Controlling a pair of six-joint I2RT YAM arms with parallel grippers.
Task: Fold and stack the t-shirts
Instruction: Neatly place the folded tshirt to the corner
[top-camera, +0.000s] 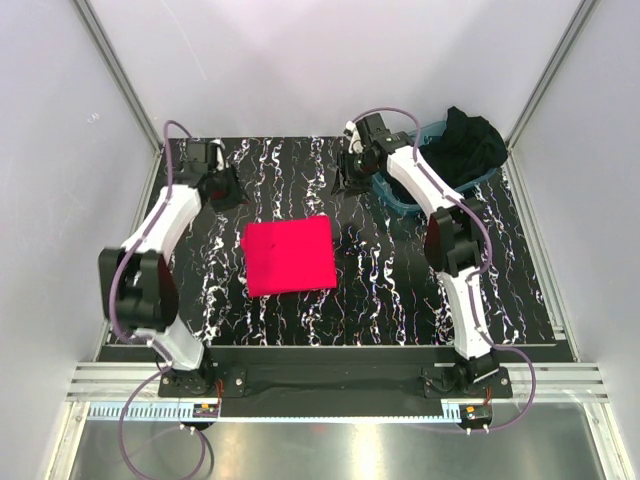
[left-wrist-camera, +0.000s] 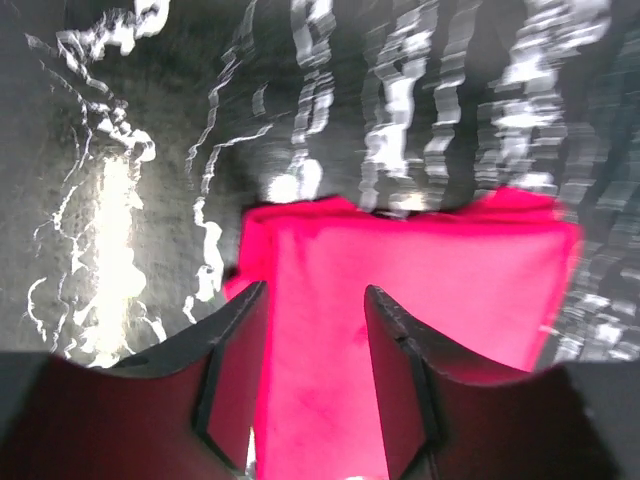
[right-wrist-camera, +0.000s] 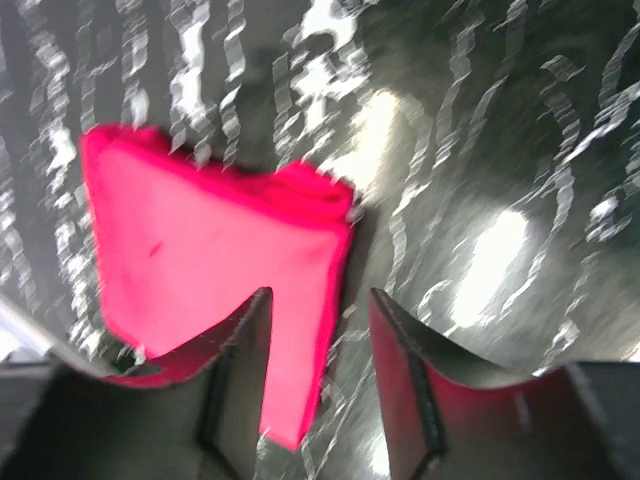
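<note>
Dark fingers (left-wrist-camera: 232, 340) of the left hand (left-wrist-camera: 315, 290) fill the bottom of the left wrist view. They stand apart with nothing between them. Past their tips lies the pinkish-red t-shirt (left-wrist-camera: 420, 290), folded, with a doubled edge along its upper side. The right wrist view shows the same: the right hand (right-wrist-camera: 320, 293) has its fingers (right-wrist-camera: 240, 360) spread and empty, and the red cloth lies in the left half of that frame with one folded corner near the middle. Both wrist pictures are smeared.

From above, the red t-shirt is a flat, roughly square packet on the black, white-veined bench (top-camera: 400, 290), a little left of the frame's centre. The left hand sits above and to the left of it, near the bench's upper left corner, apart from the cloth. The right hand is at upper centre, also apart from the red shirt and just beside the left rim of the teal tub (top-camera: 397, 200). The black t-shirt (top-camera: 470, 145) is heaped unfolded in that tub at upper right, rising over its rim.
</note>
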